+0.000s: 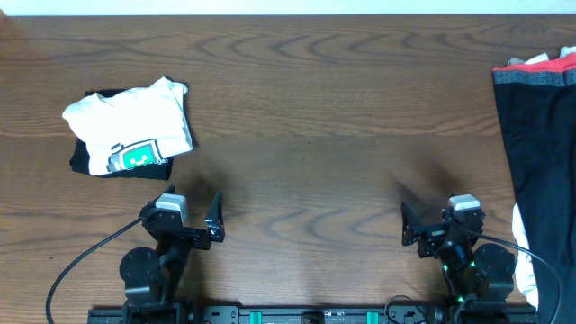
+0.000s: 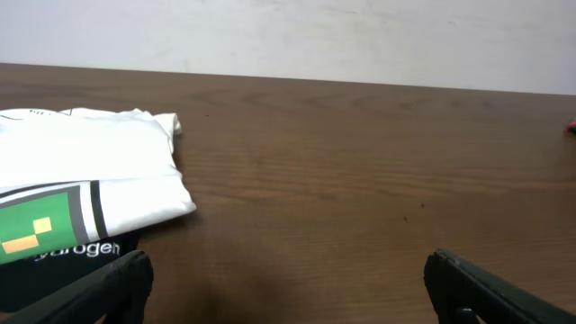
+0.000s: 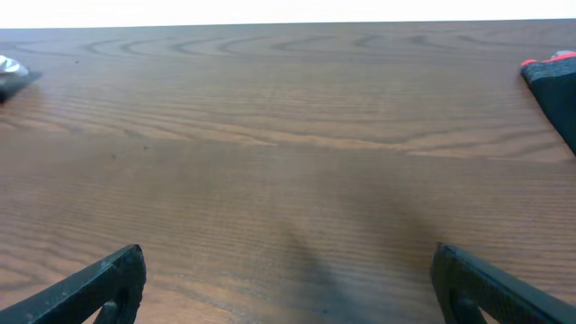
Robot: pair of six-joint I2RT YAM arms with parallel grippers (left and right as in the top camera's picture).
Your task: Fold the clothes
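Far R of desk [image 1: 315, 108]: black pants [image 1: 540, 153], laid out lengthwise from far edge toward near edge, partly cut off by frame. Grey waistband w/ red-orange trim at far end, approx top R corner of overhead. In R wrist view, only a corner of the pants at upper R, red trim on top. Near R, by lower part of pants: bit of white cloth [image 1: 524, 256] poking out, just beside R arm base; cannot tell what it is. Far L of desk: folded white tee [image 1: 135, 126] w/ green logo facing up, sitting on a black cloth [image 1: 83, 157] that peeks out at its L and near side. In L wrist view, tee fills L side, black cloth under its near edge. L fingers [image 1: 216, 225] near front edge, L of centre, spread wide, holding nothing; one tip [image 2: 108, 286] low L and the other low R in L wrist view, wood between. R fingers [image 1: 409, 225] near front edge, R of centre, likewise spread wide, gripping nothing; tips [image 3: 99, 283] at bottom corners of R wrist view. Both sets well apart from pants and tee; R fingers nearer pants, L fingers nearer tee.
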